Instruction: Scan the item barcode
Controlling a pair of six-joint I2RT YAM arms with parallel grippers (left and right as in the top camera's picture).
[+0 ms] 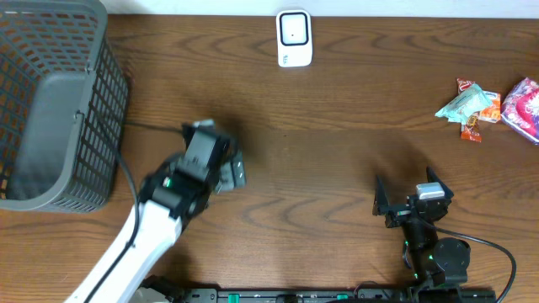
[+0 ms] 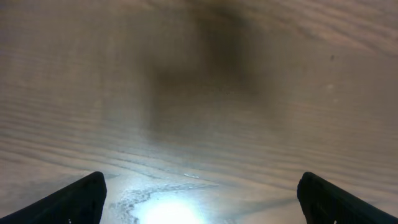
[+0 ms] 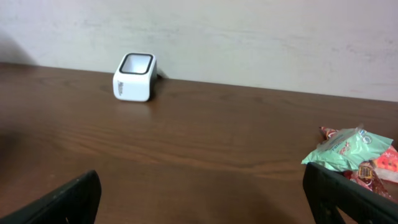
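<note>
Both hands wide open, empty. Snack packets [image 1: 472,105] sit far right on the worktop [image 1: 337,160], beyond your right hand [image 1: 410,198], which is nearer than the left hand [image 1: 212,156]. Scanner [image 1: 294,38] is back centre.

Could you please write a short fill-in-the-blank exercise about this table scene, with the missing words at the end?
1. The basket is ____ in colour.
2. The scanner is ____ in colour.
3. The right gripper is not shut but ____.
4. The left gripper holds ____.
Missing words: grey, white, open, nothing.
</note>
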